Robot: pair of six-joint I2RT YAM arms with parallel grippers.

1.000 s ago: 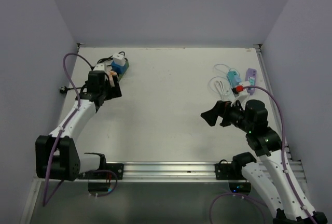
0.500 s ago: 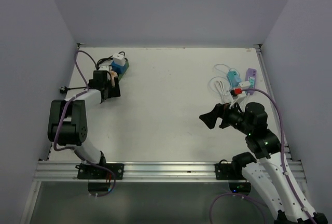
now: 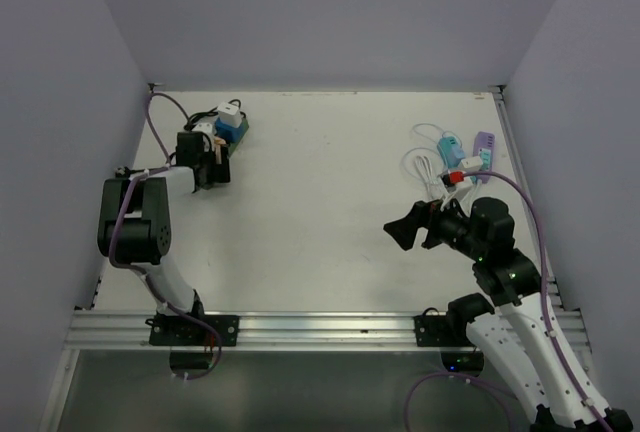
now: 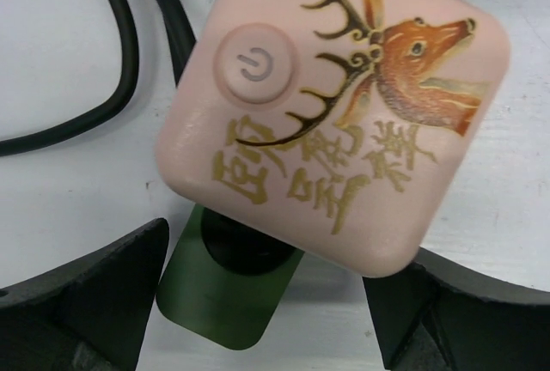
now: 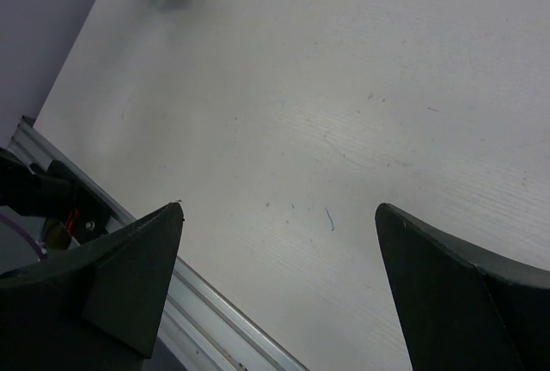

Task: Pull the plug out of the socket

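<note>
The pink plug (image 4: 335, 122) sits on the green socket (image 4: 225, 298), mostly ahead of the fingertips of the spread left pincer (image 4: 284, 255) and tilted against its closing line. The right pincer (image 5: 279, 212), also spread, hangs well apart from the socket. The plug's pins are hidden, and whether the pincer touches the plug is hard to judge.

We note a white table (image 3: 330, 222) enclosed by lavender walls (image 3: 330, 22). Near its far right edge, a coiled white cable (image 3: 420, 164), a teal adapter (image 3: 452, 146) and a purple block (image 3: 484, 143) lie close together. An aluminium rail (image 3: 320, 328) borders the near edge.
</note>
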